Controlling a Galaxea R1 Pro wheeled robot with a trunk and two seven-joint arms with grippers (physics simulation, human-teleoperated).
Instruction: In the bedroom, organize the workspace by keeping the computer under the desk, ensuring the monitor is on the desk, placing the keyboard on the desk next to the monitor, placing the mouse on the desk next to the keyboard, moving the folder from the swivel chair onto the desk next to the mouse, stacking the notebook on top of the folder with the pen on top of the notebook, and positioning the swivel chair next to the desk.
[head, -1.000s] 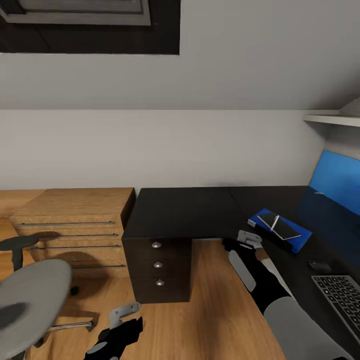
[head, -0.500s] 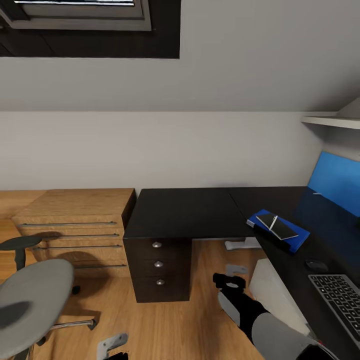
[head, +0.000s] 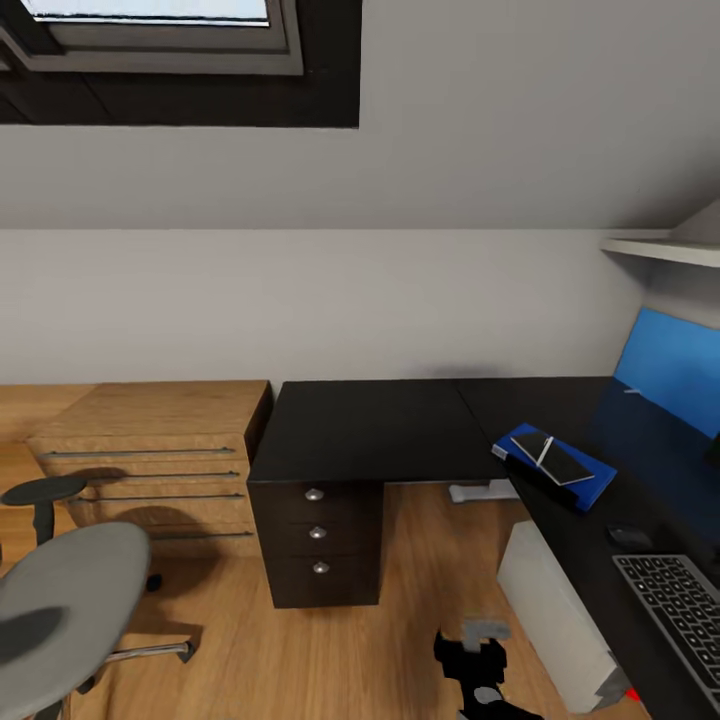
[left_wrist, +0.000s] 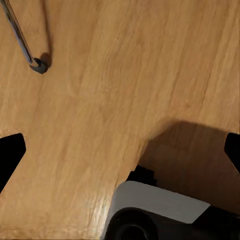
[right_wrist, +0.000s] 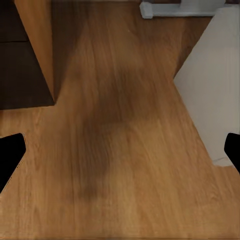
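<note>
The black L-shaped desk (head: 365, 430) runs along the wall and down the right side. On it lies the blue folder (head: 590, 482), with the dark notebook (head: 558, 458) and the white pen (head: 545, 450) stacked on top. Nearer to me are the mouse (head: 628, 537) and the keyboard (head: 680, 610). The monitor (head: 670, 370) stands at the right, its face showing blue. Under the desk is the pale computer (head: 555, 620) (right_wrist: 212, 85). The grey swivel chair (head: 60, 600) is at lower left, away from the desk. My right gripper (head: 478, 645) (right_wrist: 120, 155) hangs open over the floor. My left gripper (left_wrist: 120, 155) is open too.
A wooden chest (head: 150, 450) with bar handles stands left of the black drawer unit (head: 318, 535) (right_wrist: 22, 55). The desk's white foot (head: 480, 490) (right_wrist: 180, 7) rests on the floor. A chrome chair leg with its castor (left_wrist: 37, 65) crosses the floor near my left gripper. Skylight (head: 150, 30) overhead.
My right arm has drawn back from the desk's edge and sunk low over the floor. The left gripper has dropped out of the head view. The camera has tilted slightly upward.
</note>
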